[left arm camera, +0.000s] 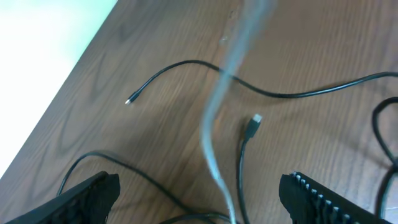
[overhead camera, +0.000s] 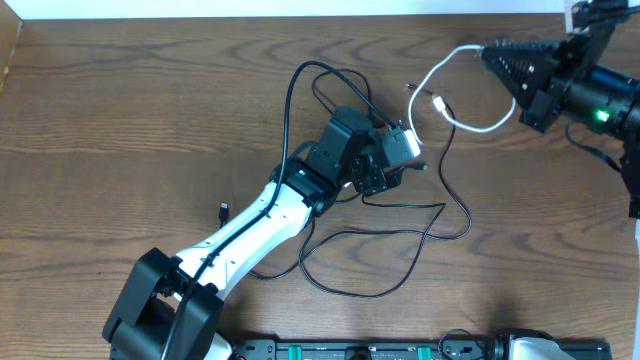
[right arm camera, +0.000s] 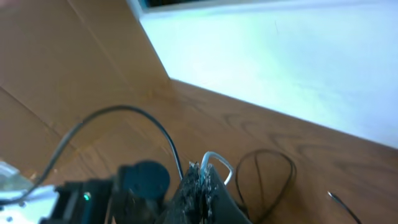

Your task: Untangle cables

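A white cable (overhead camera: 440, 68) runs from my right gripper (overhead camera: 488, 55) in a curve toward the middle of the table. My right gripper is shut on it near the far right edge; the right wrist view shows the white loop (right arm camera: 219, 163) sticking out of the closed jaws (right arm camera: 204, 171). Two thin black cables (overhead camera: 455, 205) (overhead camera: 292, 95) lie looped and crossed at the centre. My left gripper (overhead camera: 398, 163) hovers over that tangle, open. In the left wrist view the blurred white cable (left arm camera: 214, 106) passes between the open jaws (left arm camera: 199, 199), above black cables (left arm camera: 280, 94) and a black plug (left arm camera: 254, 121).
The wooden table (overhead camera: 120, 120) ends at a pale strip along the far edge (overhead camera: 300, 8). A black rail (overhead camera: 350, 350) runs along the front edge. A small black plug end (overhead camera: 222, 210) lies left of my left arm. The table's far edge shows in the left wrist view (left arm camera: 56, 112).
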You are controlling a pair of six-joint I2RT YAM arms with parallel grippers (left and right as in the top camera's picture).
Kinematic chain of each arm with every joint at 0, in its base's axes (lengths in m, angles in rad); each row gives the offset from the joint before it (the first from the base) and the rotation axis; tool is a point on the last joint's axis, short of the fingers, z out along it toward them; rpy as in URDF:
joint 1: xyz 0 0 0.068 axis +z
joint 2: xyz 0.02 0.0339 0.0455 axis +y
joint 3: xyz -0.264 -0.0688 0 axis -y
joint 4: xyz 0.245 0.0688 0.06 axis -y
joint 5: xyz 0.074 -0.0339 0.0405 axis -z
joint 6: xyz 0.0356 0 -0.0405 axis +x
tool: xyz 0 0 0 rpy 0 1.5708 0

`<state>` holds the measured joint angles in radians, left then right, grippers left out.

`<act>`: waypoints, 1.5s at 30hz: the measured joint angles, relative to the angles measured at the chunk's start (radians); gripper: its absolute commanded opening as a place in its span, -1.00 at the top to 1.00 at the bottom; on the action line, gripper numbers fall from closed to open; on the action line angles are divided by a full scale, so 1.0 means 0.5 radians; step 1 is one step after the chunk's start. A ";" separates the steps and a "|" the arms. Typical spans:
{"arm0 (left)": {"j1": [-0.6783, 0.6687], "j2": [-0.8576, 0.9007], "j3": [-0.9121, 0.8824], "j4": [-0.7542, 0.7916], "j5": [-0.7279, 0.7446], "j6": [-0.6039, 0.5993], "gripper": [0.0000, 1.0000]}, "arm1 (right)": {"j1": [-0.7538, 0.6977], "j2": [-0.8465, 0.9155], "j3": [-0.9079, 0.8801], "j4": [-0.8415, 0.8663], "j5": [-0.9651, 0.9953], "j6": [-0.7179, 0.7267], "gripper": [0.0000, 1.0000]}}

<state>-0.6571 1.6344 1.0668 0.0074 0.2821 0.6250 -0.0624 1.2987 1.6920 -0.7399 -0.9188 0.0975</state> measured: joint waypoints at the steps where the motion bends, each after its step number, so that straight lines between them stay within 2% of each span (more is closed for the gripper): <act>1: 0.000 0.000 0.000 -0.001 0.018 0.000 -0.73 | 0.000 0.000 0.000 0.042 -0.008 0.038 0.98; 14: -0.003 0.000 0.000 -0.008 0.225 0.000 -0.71 | 0.000 0.000 0.000 0.451 -0.069 0.547 0.98; 15: -0.005 0.000 0.000 -0.008 0.232 -0.002 -0.55 | 0.000 0.000 0.000 0.475 -0.079 0.575 0.98; 17: -0.008 0.000 0.000 -0.008 0.243 -0.004 0.25 | 0.000 0.000 0.000 0.517 -0.105 0.624 0.98; 18: -0.009 0.000 0.000 -0.008 0.249 -0.004 0.77 | 0.000 0.000 0.000 0.534 -0.114 0.646 0.98; 19: -0.010 0.000 0.000 -0.009 0.255 -0.006 0.85 | 0.000 0.000 0.000 0.545 -0.119 0.665 0.98; 26: -0.012 0.000 0.000 -0.027 0.257 0.000 0.85 | -0.018 0.000 0.000 0.540 -0.146 0.719 0.98; 31: -0.012 -0.001 0.000 -0.065 0.082 -0.042 0.85 | -0.071 0.000 0.002 0.362 -0.089 0.700 0.98; 38: -0.012 -0.156 0.000 -0.134 -0.243 -0.144 0.85 | -0.134 0.001 0.005 -0.164 0.433 0.581 0.98; 45: -0.012 -0.570 0.000 -0.065 -0.331 -0.159 0.85 | -0.139 0.058 0.005 -0.490 0.864 0.428 0.98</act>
<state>-0.6632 1.3495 1.0668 -0.0250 0.1165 0.5457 -0.1318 1.3277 1.6943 -0.9848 -0.4866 0.3115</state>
